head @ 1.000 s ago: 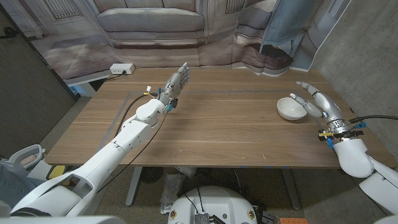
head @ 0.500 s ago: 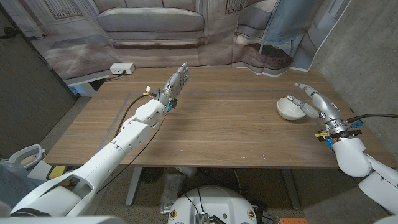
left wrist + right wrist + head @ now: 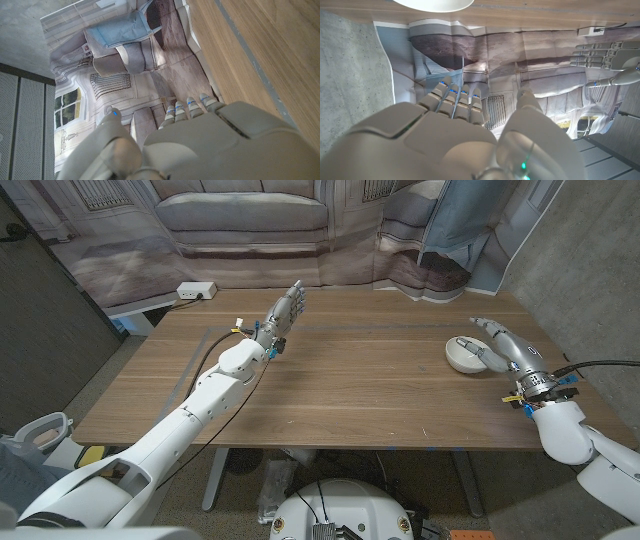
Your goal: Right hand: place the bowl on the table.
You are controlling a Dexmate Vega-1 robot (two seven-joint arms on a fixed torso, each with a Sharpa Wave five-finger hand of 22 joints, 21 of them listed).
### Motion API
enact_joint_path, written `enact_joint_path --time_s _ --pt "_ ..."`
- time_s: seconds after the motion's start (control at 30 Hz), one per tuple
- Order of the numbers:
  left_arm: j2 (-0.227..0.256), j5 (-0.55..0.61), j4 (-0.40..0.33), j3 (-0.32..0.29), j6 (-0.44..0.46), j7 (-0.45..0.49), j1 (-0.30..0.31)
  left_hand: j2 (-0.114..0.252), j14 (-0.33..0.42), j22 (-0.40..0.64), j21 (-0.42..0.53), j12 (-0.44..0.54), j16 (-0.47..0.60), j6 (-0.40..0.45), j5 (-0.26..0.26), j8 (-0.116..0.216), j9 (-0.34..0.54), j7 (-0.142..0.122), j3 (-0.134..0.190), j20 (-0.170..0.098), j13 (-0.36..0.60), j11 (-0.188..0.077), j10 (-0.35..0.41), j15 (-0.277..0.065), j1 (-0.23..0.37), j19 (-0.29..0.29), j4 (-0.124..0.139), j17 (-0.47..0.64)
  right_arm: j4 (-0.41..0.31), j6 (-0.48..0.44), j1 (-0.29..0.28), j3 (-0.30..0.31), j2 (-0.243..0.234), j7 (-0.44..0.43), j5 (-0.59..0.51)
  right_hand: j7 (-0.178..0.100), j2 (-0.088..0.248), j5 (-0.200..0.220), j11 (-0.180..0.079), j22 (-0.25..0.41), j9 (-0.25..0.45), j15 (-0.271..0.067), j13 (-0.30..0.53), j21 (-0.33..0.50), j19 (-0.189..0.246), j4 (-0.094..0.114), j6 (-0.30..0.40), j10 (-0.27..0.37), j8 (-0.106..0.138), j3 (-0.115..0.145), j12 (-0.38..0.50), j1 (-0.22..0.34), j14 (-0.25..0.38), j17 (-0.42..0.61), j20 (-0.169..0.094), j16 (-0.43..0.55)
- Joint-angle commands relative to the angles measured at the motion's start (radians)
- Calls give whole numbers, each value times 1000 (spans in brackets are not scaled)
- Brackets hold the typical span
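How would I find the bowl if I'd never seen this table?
Look at the wooden table, then toward its far right end. The bowl sits there beside the robot's right hand. It is small, round and white, the only dish on the wood.

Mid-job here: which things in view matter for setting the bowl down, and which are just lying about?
Job:
bowl, white, sitting on the table
right hand, beside the bowl with fingers spread

Lying about:
left hand, raised over the far left of the table, holding nothing
power strip on the far left corner of the table
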Motion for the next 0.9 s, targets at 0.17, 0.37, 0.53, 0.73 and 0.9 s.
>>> enact_joint_path --time_s 0.17,0.37,0.53,0.73,0.9 --pt "-4 3 -10 2 -3 13 12 4 -5 4 0 -3 -2 0 -4 -3 2 1 -4 -37 3 6 -4 5 10 -6 1 2 -5 -47 -9 -16 -41 -5 -23 -6 1 1 -6 3 1 -10 1 -5 3 -11 0 -2 0 3 -3 18 7 -1 -15 -1" --pt "-2 4 -16 -1 -4 18 17 4 -6 4 -1 -3 -2 -1 -4 -3 2 1 -5 -36 3 5 -5 5 11 -6 1 2 -10 -66 -7 -24 -53 -1 -27 -5 -1 2 -5 3 1 -13 2 -7 5 -15 -3 -2 -1 4 -3 26 8 -1 -16 0" --pt "1 2 -18 -4 -5 18 19 5 -5 4 -1 -3 -2 0 -4 -4 2 0 -6 -36 3 4 -5 5 11 -6 1 2 -19 -89 -4 -34 -61 1 -34 0 -8 4 -3 2 1 -12 2 -10 6 -18 -12 -6 -4 3 -4 33 9 -1 -15 0" --pt "5 0 -19 -7 -4 15 21 5 -6 4 -2 -3 -2 -1 -5 -4 2 0 -7 -36 3 5 -5 5 11 -5 1 2 -23 -107 -4 -46 -64 -11 -39 -11 -15 7 -1 2 1 -13 2 -13 8 -22 -19 -11 -5 4 -5 43 11 -2 -14 0" --pt "11 -4 -22 -11 -4 14 25 6 -8 4 -2 -4 -3 0 -5 -3 2 1 -8 -36 3 5 -7 7 12 -6 1 2 -33 -138 -6 -57 -71 -7 -47 -26 -21 11 -4 2 1 -15 2 -16 9 -26 -20 -10 -4 4 -4 53 8 -2 -12 -2"
